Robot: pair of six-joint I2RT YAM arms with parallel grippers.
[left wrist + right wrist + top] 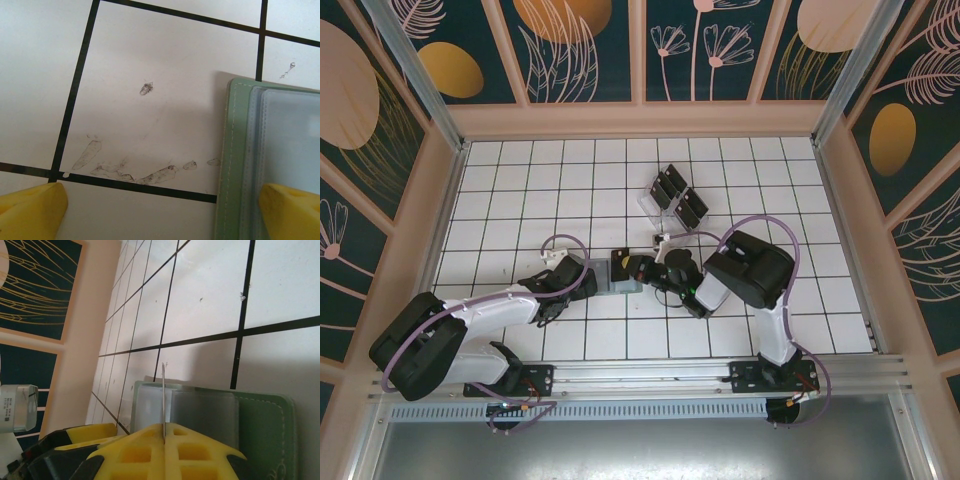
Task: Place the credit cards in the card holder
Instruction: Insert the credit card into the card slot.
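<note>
White tiled surface [520,180]: right tool [164,432] pinches one thin black card [163,390] over grey-green soft card holder [260,425], left tool [160,210] spread, racked cards [675,195] outstanding.

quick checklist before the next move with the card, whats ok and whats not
1. Grip: right pincer shut on card: ok.
2. Aim: card edge over the holder, at its clear pockets: ok.
3. Entry: card tip inside a pocket: cannot tell.
4. Support: left pincer open, one finger over the holder's edge: ok.
5. Hold-down: that finger pressing the holder: cannot tell.
6. Supply: more cards in the rack: ok.
</note>
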